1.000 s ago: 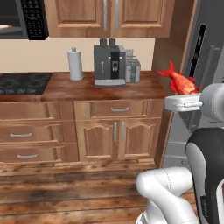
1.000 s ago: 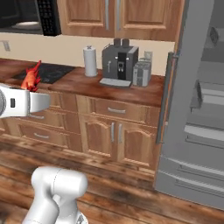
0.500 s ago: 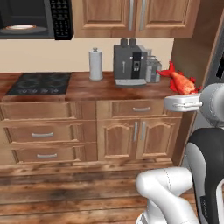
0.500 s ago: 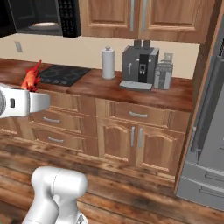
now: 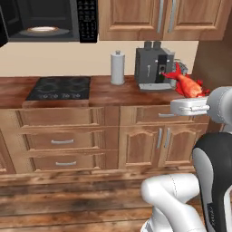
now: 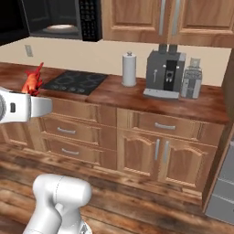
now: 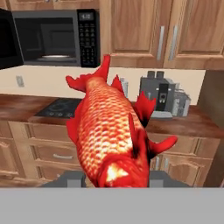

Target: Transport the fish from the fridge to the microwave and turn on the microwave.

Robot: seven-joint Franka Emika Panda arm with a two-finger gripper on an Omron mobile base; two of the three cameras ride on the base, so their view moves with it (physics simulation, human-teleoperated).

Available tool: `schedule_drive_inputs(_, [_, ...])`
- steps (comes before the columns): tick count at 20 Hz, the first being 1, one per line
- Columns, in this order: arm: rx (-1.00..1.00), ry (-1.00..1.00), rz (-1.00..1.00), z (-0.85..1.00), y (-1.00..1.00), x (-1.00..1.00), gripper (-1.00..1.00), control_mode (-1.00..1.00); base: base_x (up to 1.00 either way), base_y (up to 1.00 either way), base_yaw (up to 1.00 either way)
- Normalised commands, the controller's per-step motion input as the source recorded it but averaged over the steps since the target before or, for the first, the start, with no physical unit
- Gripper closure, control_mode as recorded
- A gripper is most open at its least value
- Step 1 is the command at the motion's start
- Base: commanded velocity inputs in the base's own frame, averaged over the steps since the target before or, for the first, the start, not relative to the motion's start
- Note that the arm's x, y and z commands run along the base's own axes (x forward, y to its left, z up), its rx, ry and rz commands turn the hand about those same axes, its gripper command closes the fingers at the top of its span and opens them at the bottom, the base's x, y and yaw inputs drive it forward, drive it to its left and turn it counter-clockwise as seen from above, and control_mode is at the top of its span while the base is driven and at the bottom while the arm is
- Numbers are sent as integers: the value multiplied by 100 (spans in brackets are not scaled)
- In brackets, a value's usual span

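The long brown wooden tabletop (image 5: 108, 93) runs across both base views over rows of wooden drawers and cupboard doors, with more wooden wall cupboards (image 6: 169, 20) above it.

The wide black microwave (image 5: 50, 20) hangs at about eleven o'clock in the left base view, its top cut off by the frame. Its door (image 7: 8, 39) stands swung open to the left, and the pale round turntable (image 5: 43, 30) shows inside; the keypad (image 7: 89, 37) is too small to read.

A flat black cooktop (image 6: 75, 82) sits in the tabletop below the microwave. At about one o'clock stand a dark grey coffee machine (image 6: 165, 73), a white paper-towel roll (image 6: 129, 68) to its left, and a small grey appliance (image 6: 191, 80) to its right, hard to make out.

The bright red-orange fish (image 7: 111, 135) is held up in the air in front of the cabinets, tail pointing away toward the microwave. The claw (image 7: 114, 177) is clenched on the fish's head end, and its fingertips are mostly hidden behind the fish's body. In the right base view the fish (image 6: 32, 81) rises at nine o'clock above the white arm, its lower part hidden.
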Motion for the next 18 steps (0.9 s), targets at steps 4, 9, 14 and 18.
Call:
schedule_drive_inputs(4, [0,0,0,0,0,0,100,100,47,53,0])
schedule_drive_inputs(9, [0,0,0,0,0,0,100,100,47,54,0])
schedule_drive_inputs(14, [0,0,0,0,0,0,100,100,52,47,0])
schedule_drive_inputs(18, [0,0,0,0,0,0,100,100,58,34,0])
